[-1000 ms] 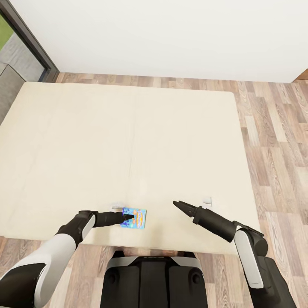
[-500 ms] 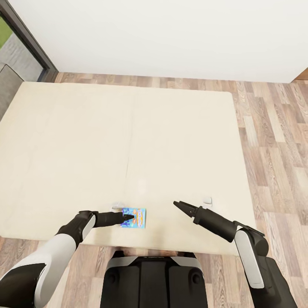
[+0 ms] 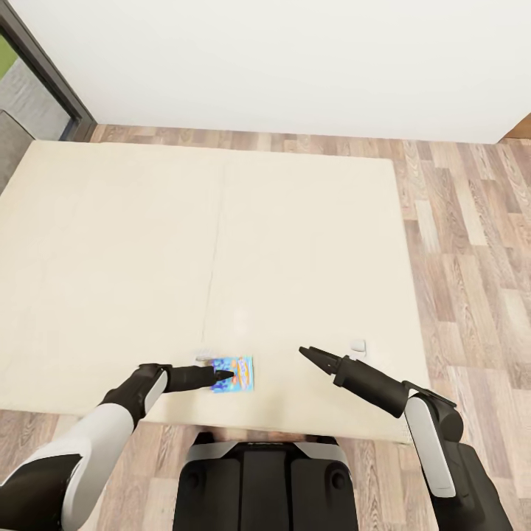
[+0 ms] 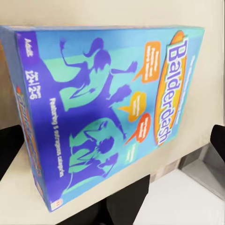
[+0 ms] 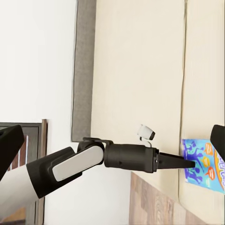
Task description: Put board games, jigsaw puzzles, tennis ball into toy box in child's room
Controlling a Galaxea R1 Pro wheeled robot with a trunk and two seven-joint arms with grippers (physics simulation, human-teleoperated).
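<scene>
One blue board game (image 3: 237, 374) with purple figures is held in my left gripper above the cream bed (image 3: 221, 221), close to its near edge. My left gripper (image 3: 225, 375) is over the game's left part. In the left wrist view the cover (image 4: 108, 108) sits right in front of the camera and dark fingers (image 4: 9, 145) stand far apart at both sides, holding the game. My right gripper (image 3: 305, 352) hovers open over bare mattress to the right of the game. The right wrist view looks across at the left gripper (image 5: 190, 163) meeting the game (image 5: 202, 165).
Wood floor (image 3: 472, 243) runs along the bed's right side and far end, below a white wall (image 3: 295, 59). A dark door frame (image 3: 44, 66) stands at the far left. My own base (image 3: 258, 479) is against the bed's near edge.
The whole picture has drifted slightly, so the camera moved. Both arms and the board game keep the same places relative to each other.
</scene>
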